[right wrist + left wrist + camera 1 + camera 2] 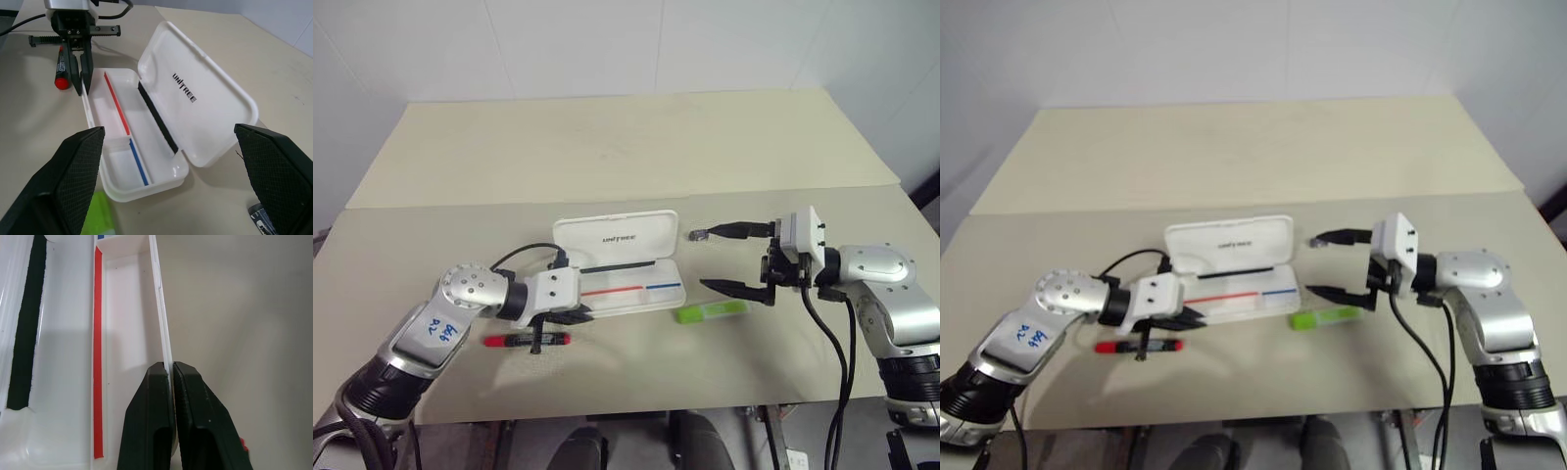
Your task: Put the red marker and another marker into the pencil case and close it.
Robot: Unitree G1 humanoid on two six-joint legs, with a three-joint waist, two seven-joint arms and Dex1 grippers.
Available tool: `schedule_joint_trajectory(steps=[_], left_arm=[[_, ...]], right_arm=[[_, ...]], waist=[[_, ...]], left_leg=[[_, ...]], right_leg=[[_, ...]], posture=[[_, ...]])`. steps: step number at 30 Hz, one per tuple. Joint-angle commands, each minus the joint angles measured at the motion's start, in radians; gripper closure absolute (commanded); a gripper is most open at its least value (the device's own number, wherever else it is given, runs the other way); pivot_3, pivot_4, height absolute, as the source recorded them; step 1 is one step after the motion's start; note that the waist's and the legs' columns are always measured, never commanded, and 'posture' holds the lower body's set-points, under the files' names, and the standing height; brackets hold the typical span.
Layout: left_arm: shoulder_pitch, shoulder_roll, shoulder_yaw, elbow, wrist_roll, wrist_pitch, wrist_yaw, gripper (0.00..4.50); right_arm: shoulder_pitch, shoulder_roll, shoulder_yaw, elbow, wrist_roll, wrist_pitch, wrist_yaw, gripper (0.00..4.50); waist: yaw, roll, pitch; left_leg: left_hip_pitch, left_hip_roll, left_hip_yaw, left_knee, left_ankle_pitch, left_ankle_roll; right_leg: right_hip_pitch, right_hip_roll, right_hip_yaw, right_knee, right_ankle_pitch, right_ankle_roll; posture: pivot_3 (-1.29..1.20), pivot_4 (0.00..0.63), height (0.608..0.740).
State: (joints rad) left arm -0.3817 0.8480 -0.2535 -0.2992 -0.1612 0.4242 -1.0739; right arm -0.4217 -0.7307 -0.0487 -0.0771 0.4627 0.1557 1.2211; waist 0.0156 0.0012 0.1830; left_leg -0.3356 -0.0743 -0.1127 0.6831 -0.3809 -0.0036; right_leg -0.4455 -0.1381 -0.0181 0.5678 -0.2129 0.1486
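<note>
On the beige counter (636, 147), your white pencil case (631, 284) lies open, its lid (617, 238) tipped back and showing small black lettering, its tray crossed by a thin red stripe and a blue one. Your left end effector (81, 78) sits at the near left corner of the tray, its two black fingers (156, 426) clenched on the thin front wall of the case, one finger inside and one outside. The red marker (526, 340) lies flat on the counter just in front of that corner, beside the left end effector and outside the case, with a red tip showing next to the fingers in the left wrist view. The lime-green highlighter (711, 311) lies on the counter just off the case's near right corner, also outside it. Your right end effector (722, 259) hangs to the right of the case, above the highlighter, its fingers released and spread wide, pointing toward the case and holding nothing.
</note>
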Motion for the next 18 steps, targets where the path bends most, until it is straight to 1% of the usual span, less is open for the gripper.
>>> schedule_joint_trajectory(steps=[1,7,18], left_arm=[[0.029,0.027,0.025,-0.060,0.000,0.003,-0.006,4.46],[0.079,0.051,0.031,-0.079,0.010,-0.025,-0.013,4.46],[0.062,0.035,0.015,0.012,0.045,-0.121,-0.032,4.46]], right_arm=[[-0.003,-0.013,-0.033,-0.035,0.017,-0.005,-0.005,0.00],[-0.007,-0.011,-0.031,-0.034,0.016,-0.005,-0.008,0.00],[-0.020,0.003,-0.017,-0.046,0.020,0.005,-0.021,0.00]], waist=[[0.001,0.000,0.000],[0.001,0.000,0.000],[0.002,0.000,0.000]], left_leg=[[0.000,0.000,0.000,0.000,0.000,0.000],[0.000,0.000,0.000,0.000,0.000,0.000],[0.000,0.001,0.000,0.000,0.000,0.000]], right_leg=[[0.000,0.000,0.000,0.000,0.000,0.000],[0.000,0.000,0.001,0.000,0.000,0.000],[0.000,0.001,0.001,0.000,0.001,0.000]], posture=[[0.00,0.150,0.740],[0.00,0.150,0.740],[0.00,0.150,0.740]])
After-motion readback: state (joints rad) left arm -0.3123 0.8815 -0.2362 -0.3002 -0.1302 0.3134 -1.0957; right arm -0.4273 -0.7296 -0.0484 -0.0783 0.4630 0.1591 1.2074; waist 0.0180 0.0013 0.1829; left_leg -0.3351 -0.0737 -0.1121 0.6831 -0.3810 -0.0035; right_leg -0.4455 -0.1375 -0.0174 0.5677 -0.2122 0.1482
